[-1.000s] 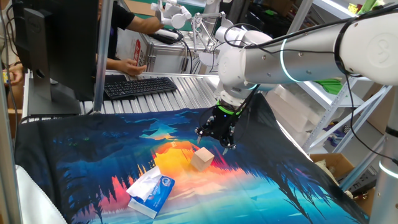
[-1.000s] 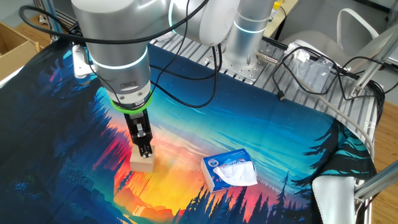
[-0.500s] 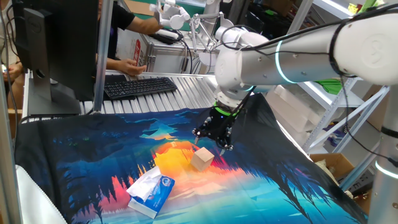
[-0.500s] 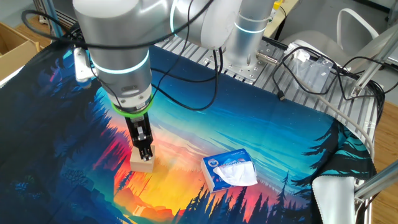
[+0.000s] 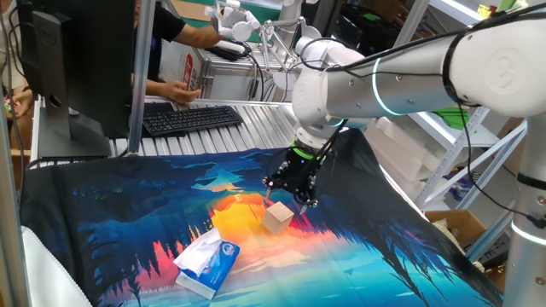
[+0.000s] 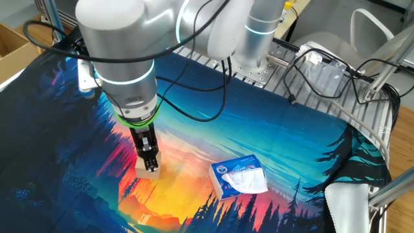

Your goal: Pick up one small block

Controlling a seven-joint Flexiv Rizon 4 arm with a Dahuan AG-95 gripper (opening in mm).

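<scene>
The small block (image 5: 277,219) is a light-tan wooden cube lying on the printed cloth; it also shows in the other fixed view (image 6: 147,171). My gripper (image 5: 287,198) hangs just above the block's top, fingers pointing down and spread open, one finger on each side above the cube. In the other fixed view the gripper (image 6: 149,163) lines up over the block and partly hides its top. It holds nothing.
A white and blue tissue pack (image 5: 207,263) lies left of the block, and shows right of it in the other view (image 6: 239,177). A keyboard (image 5: 192,117) and a person's hands are behind the cloth. A cardboard box (image 6: 14,45) sits beyond the cloth's edge.
The arm and gripper have shifted slightly to the left over the block. The block and tissue pack have not moved.
</scene>
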